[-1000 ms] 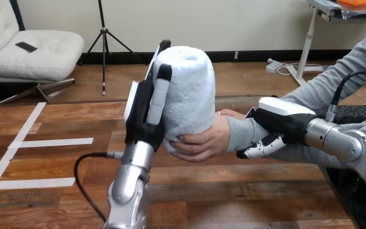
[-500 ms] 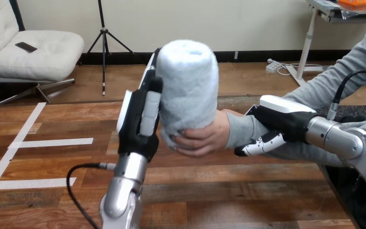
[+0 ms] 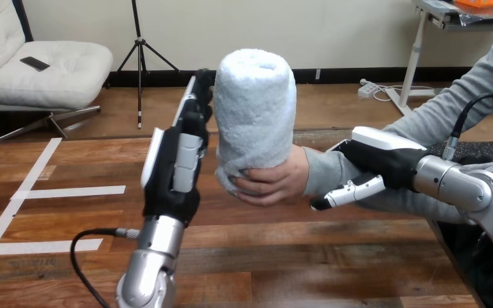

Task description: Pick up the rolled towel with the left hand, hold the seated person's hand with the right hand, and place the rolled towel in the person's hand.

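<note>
The rolled white towel [image 3: 255, 109] stands upright in the person's hand [image 3: 276, 181], whose fingers wrap its lower end. My left hand [image 3: 172, 168] is open just left of the towel, its straight fingers pointing up, with a narrow gap to the cloth. My right hand [image 3: 380, 162] lies against the person's grey-sleeved wrist [image 3: 324, 172]. One of its fingers [image 3: 346, 192] stretches nearly straight along the front of the sleeve and is not curled round it.
Under both arms lies the wooden table [image 3: 282, 256], with white tape strips [image 3: 70, 191] at its left. A black cable [image 3: 86, 269] loops beside my left forearm. The person's forearm [image 3: 462, 102] comes in from the upper right.
My left hand has let go of the towel and drawn back to the left. The towel stays in the person's hand. My right hand's fingers have straightened off the wrist.
</note>
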### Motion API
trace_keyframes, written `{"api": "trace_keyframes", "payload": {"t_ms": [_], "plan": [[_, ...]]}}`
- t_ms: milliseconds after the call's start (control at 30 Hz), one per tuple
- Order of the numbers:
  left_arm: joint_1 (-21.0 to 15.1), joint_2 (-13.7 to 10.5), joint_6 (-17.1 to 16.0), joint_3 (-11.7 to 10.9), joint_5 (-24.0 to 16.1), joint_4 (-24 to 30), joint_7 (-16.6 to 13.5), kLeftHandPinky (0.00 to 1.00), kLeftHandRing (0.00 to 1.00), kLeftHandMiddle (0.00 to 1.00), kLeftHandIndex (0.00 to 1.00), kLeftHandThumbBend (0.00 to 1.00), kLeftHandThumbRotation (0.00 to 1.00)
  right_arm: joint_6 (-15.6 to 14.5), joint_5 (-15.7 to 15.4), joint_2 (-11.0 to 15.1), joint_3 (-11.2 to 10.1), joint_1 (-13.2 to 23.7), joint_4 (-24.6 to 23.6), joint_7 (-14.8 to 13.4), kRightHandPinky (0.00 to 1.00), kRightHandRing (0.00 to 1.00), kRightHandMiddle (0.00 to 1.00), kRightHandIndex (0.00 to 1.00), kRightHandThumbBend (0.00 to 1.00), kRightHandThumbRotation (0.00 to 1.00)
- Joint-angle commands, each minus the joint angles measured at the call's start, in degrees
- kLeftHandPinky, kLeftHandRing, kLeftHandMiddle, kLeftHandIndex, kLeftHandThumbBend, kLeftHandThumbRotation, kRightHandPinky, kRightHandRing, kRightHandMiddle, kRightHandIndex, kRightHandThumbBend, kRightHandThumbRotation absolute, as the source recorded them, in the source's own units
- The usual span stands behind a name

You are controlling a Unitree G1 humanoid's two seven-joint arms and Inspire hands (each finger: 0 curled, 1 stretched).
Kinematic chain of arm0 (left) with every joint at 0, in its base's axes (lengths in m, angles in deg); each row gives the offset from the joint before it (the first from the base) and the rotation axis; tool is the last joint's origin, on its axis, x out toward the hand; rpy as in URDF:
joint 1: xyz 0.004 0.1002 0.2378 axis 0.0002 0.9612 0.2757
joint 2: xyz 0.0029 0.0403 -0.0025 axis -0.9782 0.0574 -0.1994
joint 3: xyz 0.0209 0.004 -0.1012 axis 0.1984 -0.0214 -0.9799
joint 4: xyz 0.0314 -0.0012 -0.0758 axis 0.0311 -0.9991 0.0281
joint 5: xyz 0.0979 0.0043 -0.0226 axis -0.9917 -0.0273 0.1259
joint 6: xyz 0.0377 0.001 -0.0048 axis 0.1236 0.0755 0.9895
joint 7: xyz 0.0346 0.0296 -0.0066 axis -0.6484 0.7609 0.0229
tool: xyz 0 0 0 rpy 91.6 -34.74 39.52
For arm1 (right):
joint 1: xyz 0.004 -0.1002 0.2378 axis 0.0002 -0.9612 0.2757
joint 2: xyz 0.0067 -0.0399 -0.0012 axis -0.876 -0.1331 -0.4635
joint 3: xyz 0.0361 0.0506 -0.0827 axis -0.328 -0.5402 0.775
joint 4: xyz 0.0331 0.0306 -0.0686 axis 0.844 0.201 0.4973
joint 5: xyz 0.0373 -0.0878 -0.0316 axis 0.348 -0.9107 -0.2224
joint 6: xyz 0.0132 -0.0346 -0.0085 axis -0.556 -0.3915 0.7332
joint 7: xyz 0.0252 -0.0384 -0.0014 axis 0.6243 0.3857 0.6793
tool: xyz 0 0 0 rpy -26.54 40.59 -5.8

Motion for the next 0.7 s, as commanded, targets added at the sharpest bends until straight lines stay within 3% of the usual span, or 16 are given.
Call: {"api": "trace_keyframes", "payload": {"t_ms": [0, 667], "plan": [[1.05, -0.56, 0.86, 0.93, 0.41, 6.24, 0.25, 1.0, 1.0, 1.0, 0.97, 1.0, 1.0, 1.04, 1.51, -0.94, -1.16, 1.92, -3.78, 0.89, 0.66, 0.73, 0.77, 0.78, 1.0, 0.76], [7.33, -1.75, 1.97, 1.15, 1.15, 12.89, 1.07, 1.0, 1.0, 1.0, 0.98, 0.96, 1.0, 0.02, 1.7, 0.12, -1.91, -0.34, -5.7, 2.06, 0.71, 0.83, 0.86, 0.87, 1.0, 0.95]]}}
